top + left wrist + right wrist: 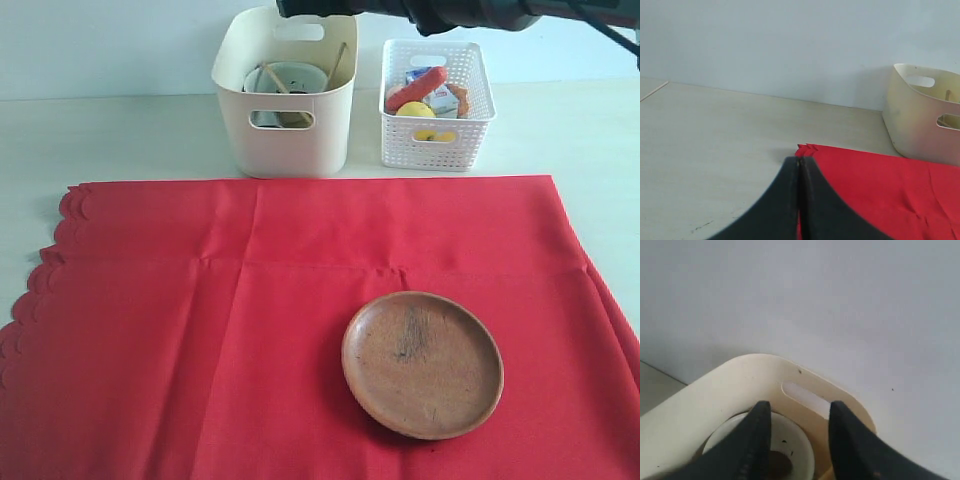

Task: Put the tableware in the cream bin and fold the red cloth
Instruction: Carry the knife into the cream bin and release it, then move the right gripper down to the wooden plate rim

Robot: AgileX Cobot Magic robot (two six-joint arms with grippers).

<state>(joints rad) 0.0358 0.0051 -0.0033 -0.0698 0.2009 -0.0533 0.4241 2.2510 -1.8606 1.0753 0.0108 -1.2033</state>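
The red cloth lies spread flat on the table, its scalloped edge at the left. On it, front right, rests the round brown wooden plate. The cream bin stands behind the cloth and holds the pale speckled bowl and wooden sticks. My right gripper hangs open and empty over the bin and bowl; its arm crosses the exterior view's top. My left gripper is shut, raised beside the cloth's corner, with the bin beyond. It is outside the exterior view.
A white lattice basket right of the cream bin holds a red sausage, a lemon and other foods. The pale wall rises just behind both containers. Bare tabletop lies left of the cloth.
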